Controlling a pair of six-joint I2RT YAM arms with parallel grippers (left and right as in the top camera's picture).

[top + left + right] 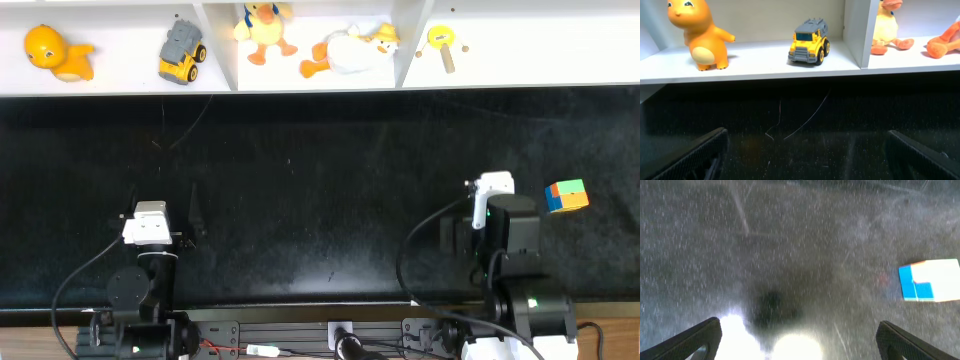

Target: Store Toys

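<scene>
A multicoloured cube (pixel 566 196) lies on the black mat (pixel 320 170) at the right, just beside my right arm's wrist (pixel 494 190). In the right wrist view the cube (pixel 932 280) shows its blue and white faces off to one side of my right gripper (pixel 800 345), which is open over bare mat and holds nothing. My left gripper (pixel 805 160) is open and empty, low over the mat and facing the white shelf (pixel 765 67). On the shelf stand an orange figure (pixel 697 32), a yellow truck (pixel 810 42) and a duck plush (pixel 887 27).
The white shelf (pixel 120 85) runs along the far edge with dividers. It holds the orange figure (pixel 58 52), the truck (pixel 182 55), two duck plushes (pixel 264 30) (pixel 350 50) and a yellow rattle (pixel 441 42). The left arm (pixel 150 225) stands near the front.
</scene>
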